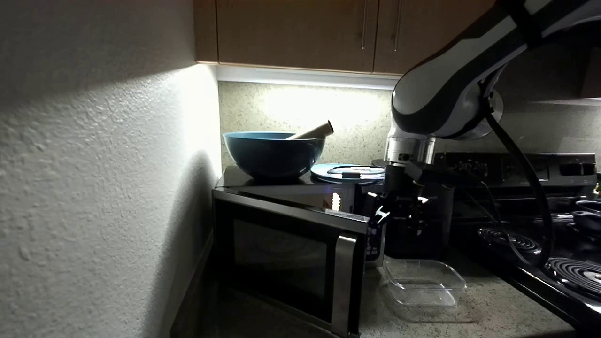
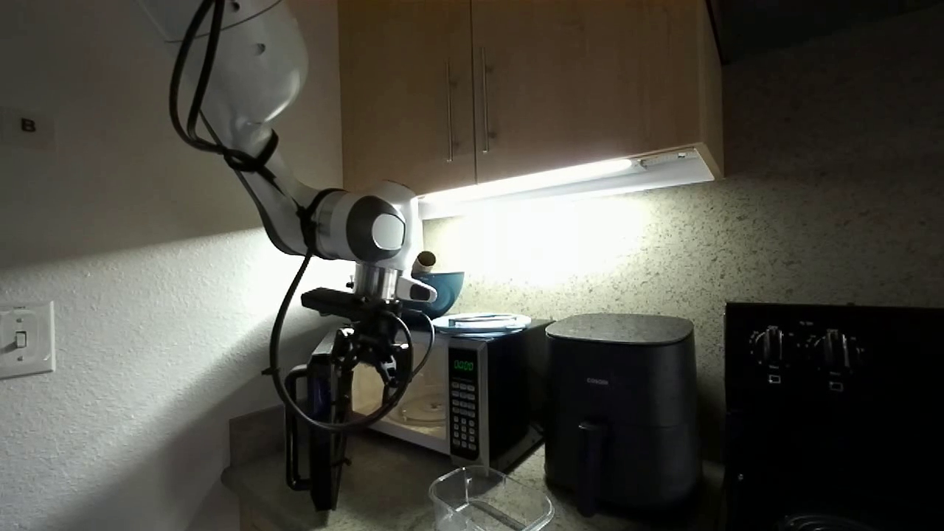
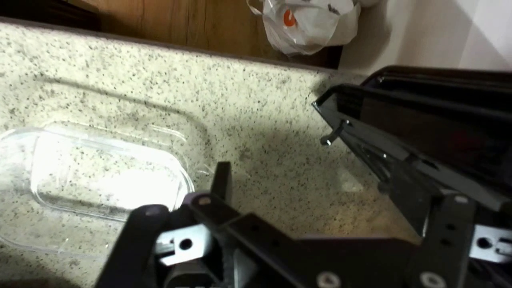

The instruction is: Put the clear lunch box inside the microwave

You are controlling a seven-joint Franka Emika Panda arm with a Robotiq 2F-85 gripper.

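One clear lunch box (image 1: 425, 284) is being carried by the speckled surface (image 3: 248, 100), outside the one microwave (image 2: 505, 402) and near its button panel (image 2: 464, 405). The microwave's single door (image 1: 281, 263) is standing open, and one pair of jaws is being held wide apart just beside it; whether the door is being touched cannot be told. On top of the microwave, one large blue bowl (image 1: 272, 157) and one round blue dish (image 2: 483, 323) are being supported, with one tube (image 1: 313, 131) being propped in the bowl. Just beside the microwave, one black appliance (image 2: 619, 405) is being shown, then one stove (image 2: 833, 413), on which two coil burners (image 1: 580, 276) are being made out clearly in an exterior view.

The surface is being bordered by a textured white wall (image 2: 133, 317), on which one light switch (image 2: 21, 339) is being shown, and by a speckled backsplash (image 2: 605, 251). It is being lit by one light strip (image 2: 531, 180) beneath a wooden cabinet (image 2: 590, 88) with two handles (image 2: 484, 103). In the wrist view, one white plastic bag (image 3: 310, 30) is being seen on the wood-patterned floor (image 3: 180, 24) beyond the surface.
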